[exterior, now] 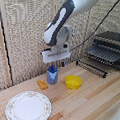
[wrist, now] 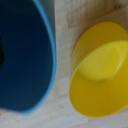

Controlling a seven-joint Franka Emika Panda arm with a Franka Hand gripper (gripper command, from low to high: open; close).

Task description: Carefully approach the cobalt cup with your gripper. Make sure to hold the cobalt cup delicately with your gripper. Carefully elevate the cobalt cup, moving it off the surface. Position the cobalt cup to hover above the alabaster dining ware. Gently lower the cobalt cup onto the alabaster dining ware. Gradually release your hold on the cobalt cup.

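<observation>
The blue cup (exterior: 52,76) stands upright on the wooden table, near the back. My gripper (exterior: 55,64) is straight above it, with the blue-tipped fingers down at the cup's rim. The fingers are too small and hidden to tell whether they press the wall. In the wrist view the cup (wrist: 25,55) fills one side, very close, and no fingers show. The white plate (exterior: 28,108) with a patterned rim lies flat at the front of the exterior view's left, with nothing on it.
A shallow yellow bowl (exterior: 73,82) sits just to the exterior view's right of the cup and shows in the wrist view (wrist: 100,70). A small orange object (exterior: 42,84) lies to the cup's left. A dark toaster oven with an open rack (exterior: 108,50) stands at the back right.
</observation>
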